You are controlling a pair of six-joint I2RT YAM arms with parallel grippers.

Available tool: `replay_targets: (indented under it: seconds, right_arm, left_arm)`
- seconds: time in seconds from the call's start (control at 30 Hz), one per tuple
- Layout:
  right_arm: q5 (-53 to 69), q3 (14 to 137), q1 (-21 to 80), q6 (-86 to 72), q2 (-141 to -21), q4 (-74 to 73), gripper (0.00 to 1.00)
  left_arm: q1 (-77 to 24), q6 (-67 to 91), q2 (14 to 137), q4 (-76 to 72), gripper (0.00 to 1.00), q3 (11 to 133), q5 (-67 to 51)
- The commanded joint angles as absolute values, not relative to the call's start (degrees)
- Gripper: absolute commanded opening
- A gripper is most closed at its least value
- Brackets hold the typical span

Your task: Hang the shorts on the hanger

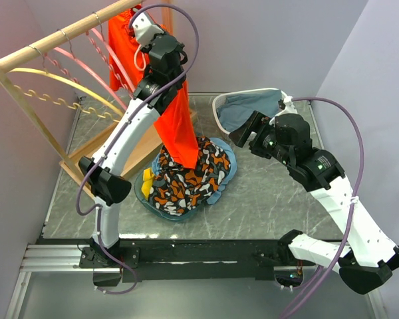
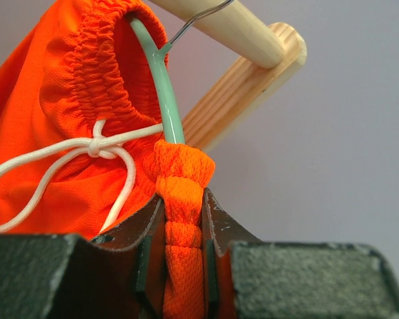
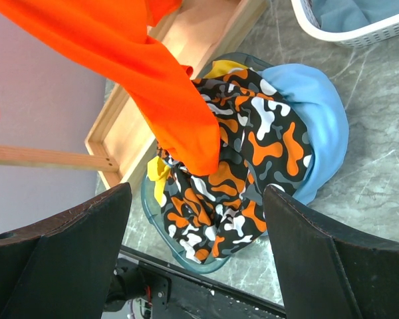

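Observation:
The orange-red shorts (image 1: 176,119) hang from the rack's far end down to the basket. In the left wrist view their elastic waistband (image 2: 96,73) wraps round the pale green hanger (image 2: 165,93), whose metal hook sits over the wooden rail (image 2: 233,26). The white drawstring (image 2: 86,149) dangles. My left gripper (image 2: 183,232) is shut on a bunched fold of the shorts just below the hanger arm; it shows high up in the top view (image 1: 156,50). My right gripper (image 1: 247,129) is open and empty, above the table right of the basket. The shorts' lower leg (image 3: 166,100) shows in the right wrist view.
A teal basket (image 1: 156,207) holds the black-orange-white patterned garment (image 1: 193,176), blue cloth and a yellow scrap. A white basket (image 1: 223,116) with blue-grey cloth stands at the back. Pink hangers (image 1: 80,60) and a yellow hanger (image 1: 60,83) hang on the wooden rack (image 1: 33,116).

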State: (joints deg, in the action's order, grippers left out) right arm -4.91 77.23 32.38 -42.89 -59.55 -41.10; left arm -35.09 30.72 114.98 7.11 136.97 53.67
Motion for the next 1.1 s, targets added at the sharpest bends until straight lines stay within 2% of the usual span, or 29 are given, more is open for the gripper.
replay_targets:
  seconds: [0.0,0.37,0.53,0.87,1.07]
  right_arm:
    - [-5.0,77.1,32.7,-41.7,-59.8,-39.1,0.87]
    - [-3.8,76.4,32.7,-40.4,-58.8,-40.4,0.87]
    - [-4.2,75.2,32.8,-40.6,-57.9,-40.0,0.87]
    - [-4.3,74.4,32.8,-40.3,-58.3,-38.5,0.87]
    - [-4.9,73.5,32.9,-39.6,-58.2,-38.0,0.87]
  left_arm:
    - [-34.3,30.3,114.5,0.4,0.01,141.0,49.6]
    - [-33.0,32.1,112.8,-2.2,0.01,133.7,46.3]
    - [-32.8,30.9,113.9,-1.1,0.01,135.9,46.3]
    - [-32.2,33.0,113.5,-1.6,0.11,132.5,45.8]
    - [-32.2,33.5,113.1,-1.6,0.13,131.8,45.3]
